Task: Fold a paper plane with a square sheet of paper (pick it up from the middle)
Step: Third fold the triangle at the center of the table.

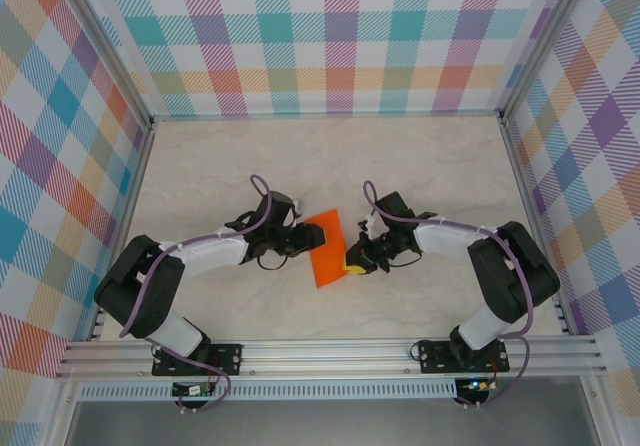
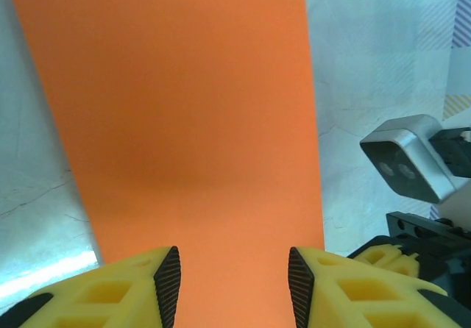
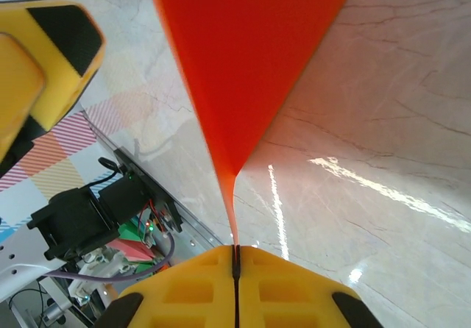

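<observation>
Working the early folding stage, by my judgement. Over the pale desk, the square sheet of paper sits mid-desk between my two arms. From above it reads as a narrow slanted strip, not a full square and not a dart. Whether it is doubled over I cannot tell.

Right gripper: closed on the sheet's lower right edge, jaws pressed flat together.

Left gripper: open at the sheet's upper left edge and holding nothing.

Next move, as I judge it: bring the left jaws onto their edge squarely. The right pinch must hold firm and the thin paper must stay taut, so the crease runs straight and nothing buckles or tears.

View notes:
- Top external gives the layout, one gripper on each side of the sheet, but not the jaw states.
- Right wrist shows the paper rising edge-on out of the shut jaws and fanning wide above them, clear of the desk there.
- Left wrist shows the sheet's broad flat face. The black pads stand apart at its near edge. I cannot tell whether the paper lies between them or just beyond.
</observation>
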`<state>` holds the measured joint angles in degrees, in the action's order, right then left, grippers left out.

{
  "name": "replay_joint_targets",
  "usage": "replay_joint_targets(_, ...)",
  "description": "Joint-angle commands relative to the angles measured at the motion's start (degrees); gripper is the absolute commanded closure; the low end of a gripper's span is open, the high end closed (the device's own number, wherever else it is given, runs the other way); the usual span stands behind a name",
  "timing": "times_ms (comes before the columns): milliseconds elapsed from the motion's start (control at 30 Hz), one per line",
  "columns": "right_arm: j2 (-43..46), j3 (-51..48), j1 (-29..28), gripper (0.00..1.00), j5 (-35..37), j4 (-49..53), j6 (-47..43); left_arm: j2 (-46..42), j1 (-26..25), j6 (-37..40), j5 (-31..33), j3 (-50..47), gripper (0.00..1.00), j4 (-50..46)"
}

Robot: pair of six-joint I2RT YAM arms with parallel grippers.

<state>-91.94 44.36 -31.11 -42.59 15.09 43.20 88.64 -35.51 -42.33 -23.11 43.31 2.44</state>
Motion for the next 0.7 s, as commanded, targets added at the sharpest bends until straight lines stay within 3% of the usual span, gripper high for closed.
replay_joint_targets(0, -1.2, 1.6, 0.0, 0.91, -1.3, -1.2, 0.2, 1.6, -0.6, 0.9, -1.0, 0.0, 0.55, 2.3)
replay_joint_targets(667, -1.3, -0.5, 0.0, 0.84, 2.7, -3.4, 6.6, 9.2, -1.8, 1.1, 1.0, 1.9, 0.61, 3.1)
